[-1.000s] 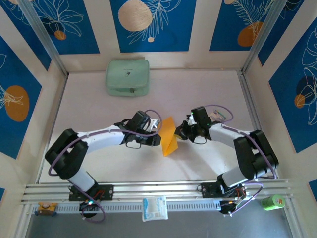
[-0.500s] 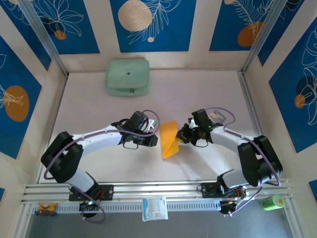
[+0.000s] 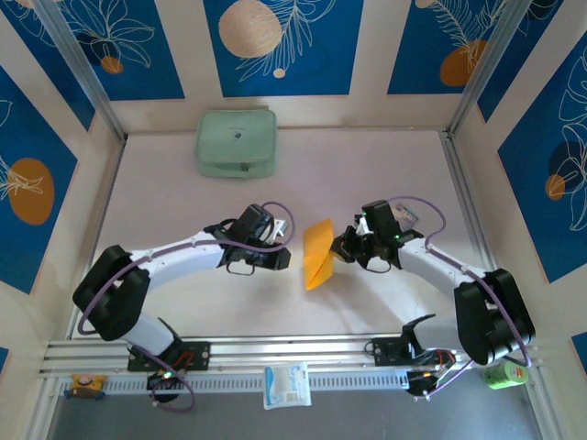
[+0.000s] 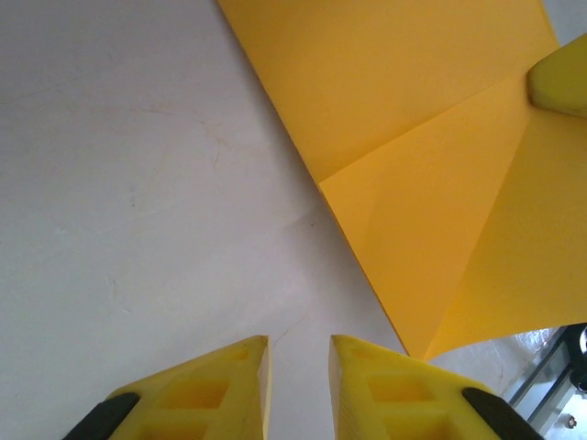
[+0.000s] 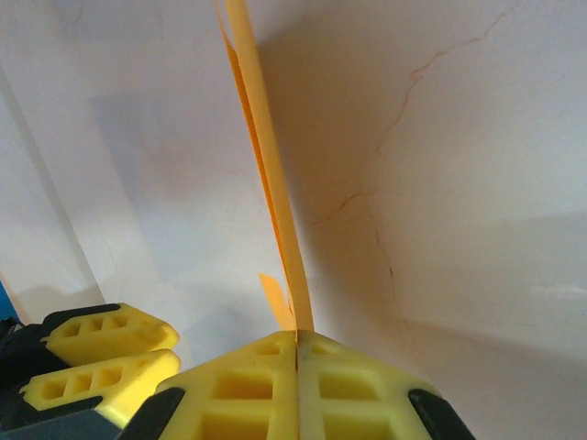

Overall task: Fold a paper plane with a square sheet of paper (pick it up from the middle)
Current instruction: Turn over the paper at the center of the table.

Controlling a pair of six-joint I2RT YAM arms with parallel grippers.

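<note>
Lighting bright, diffuse, even. Top view sharp, shadows faint. Right wrist view: sheet [image 5: 266, 165] casts soft shadow rightward on table [image 5: 477, 137].

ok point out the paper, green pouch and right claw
paper [image 3: 318, 255], top view, middle of sheet
green pouch [image 3: 237, 144], top view, centre of top
right claw [image 5: 296, 346], right wrist view, between its fingertips

Creased orange-yellow paper [image 3: 317, 254], edgewise mid-table

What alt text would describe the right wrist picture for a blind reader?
The right claw, yellow plastic, is pinched shut on a thin orange-yellow paper sheet, seen edge-on and rising away over the pale table. The left claw sits at lower left.
</note>
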